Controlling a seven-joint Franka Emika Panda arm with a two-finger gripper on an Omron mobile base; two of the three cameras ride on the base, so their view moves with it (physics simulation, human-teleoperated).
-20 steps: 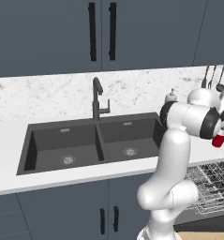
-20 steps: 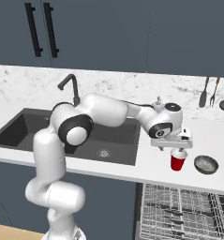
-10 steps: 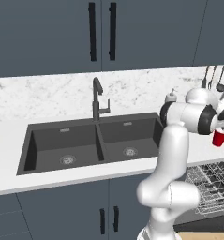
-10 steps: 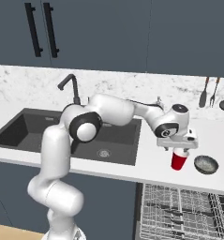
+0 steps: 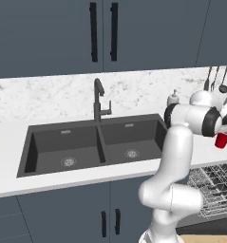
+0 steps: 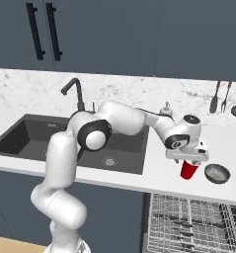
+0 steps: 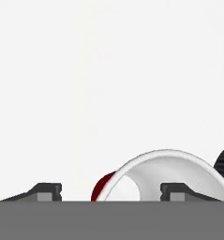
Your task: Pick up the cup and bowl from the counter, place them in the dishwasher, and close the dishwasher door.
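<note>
The small red cup (image 6: pixel 189 170) stands upright on the white counter (image 6: pixel 228 143), just left of the dark bowl (image 6: pixel 217 173). My gripper (image 6: pixel 188 159) hangs right over the cup, open. In the hand view the cup (image 7: pixel 167 176) shows its pale inside; one fingertip (image 7: pixel 176 192) sits within the rim and the other stands outside its red wall, so the gripper (image 7: pixel 111 192) straddles that wall. From the left base view the cup (image 5: pixel 222 140) peeks out behind the forearm. The dishwasher's wire rack (image 6: pixel 188 225) is pulled out below the counter edge, hiding the dishwasher door.
A dark double sink (image 5: pixel 86 147) with a black faucet (image 5: pixel 99 97) lies left of the arm. A white soap dispenser (image 6: pixel 167 107) stands behind the sink. Utensils (image 6: pixel 225 96) hang on the back wall. The rack (image 5: pixel 212 190) juts out beside the base.
The hand has swung a little to the right and come down over the cup. The cup and bowl have stayed in place.
</note>
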